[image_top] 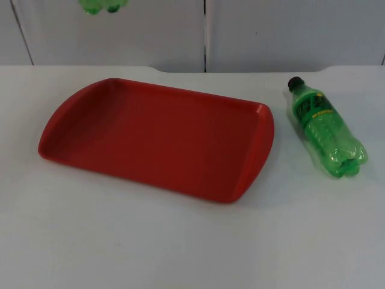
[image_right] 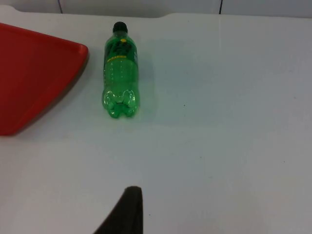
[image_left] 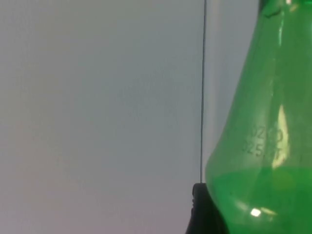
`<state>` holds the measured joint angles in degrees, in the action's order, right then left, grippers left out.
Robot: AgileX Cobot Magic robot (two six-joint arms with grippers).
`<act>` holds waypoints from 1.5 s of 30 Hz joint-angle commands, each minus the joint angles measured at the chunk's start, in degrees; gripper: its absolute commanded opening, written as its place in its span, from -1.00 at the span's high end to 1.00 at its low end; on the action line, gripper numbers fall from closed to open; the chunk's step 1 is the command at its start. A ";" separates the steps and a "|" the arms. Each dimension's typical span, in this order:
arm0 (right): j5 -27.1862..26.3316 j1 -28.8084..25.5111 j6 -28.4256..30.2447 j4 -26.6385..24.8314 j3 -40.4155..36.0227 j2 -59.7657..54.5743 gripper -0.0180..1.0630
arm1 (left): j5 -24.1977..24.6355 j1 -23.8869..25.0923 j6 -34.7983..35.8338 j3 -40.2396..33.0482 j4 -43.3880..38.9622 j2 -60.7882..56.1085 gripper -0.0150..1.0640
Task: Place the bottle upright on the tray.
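Note:
A red tray [image_top: 72, 123] lies flat on the left half of the white table, nothing on it. One green bottle [image_top: 328, 129] with a black cap lies on its side to the right of the tray, cap toward the wall; it is the lying bottle [image_right: 120, 73] in the right wrist view. The base of a second green bottle [image_top: 102, 6] hangs in the air above the tray's far left. My left gripper [image_left: 253, 222] is shut on that second bottle [image_left: 258, 146], in front of the grey wall. My right gripper [image_right: 127, 209] hovers over bare table, well short of the lying bottle.
The tray's right rim [image_right: 73, 73] sits a short gap from the lying bottle. Bare white table [image_top: 180, 247] stretches in front of the tray and bottle. The grey partition wall [image_top: 252, 30] closes the far side.

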<state>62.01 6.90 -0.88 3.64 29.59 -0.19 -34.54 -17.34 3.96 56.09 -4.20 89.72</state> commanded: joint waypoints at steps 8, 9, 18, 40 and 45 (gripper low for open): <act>-0.28 -0.47 -0.02 0.31 -0.11 0.19 -0.96 | -13.58 0.08 -2.03 0.43 0.78 10.71 0.97; -0.28 -0.47 -0.02 0.31 -0.11 0.19 -0.96 | -14.69 0.08 -2.14 0.43 0.78 11.91 0.97; -0.28 -0.47 -0.02 0.31 -0.11 0.19 -0.96 | -26.33 0.08 -3.60 0.43 0.78 20.94 0.97; -0.28 -0.47 -0.02 0.31 -0.11 0.19 -0.96 | -35.43 4.78 -2.83 4.42 1.49 35.96 0.97; -0.28 -0.47 -0.02 0.31 -0.11 0.19 -0.96 | -35.43 4.78 -3.01 5.92 -0.52 39.24 0.97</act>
<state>62.01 6.90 -0.88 3.64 29.59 -0.19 -68.49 -12.49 0.46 61.45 -4.08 128.57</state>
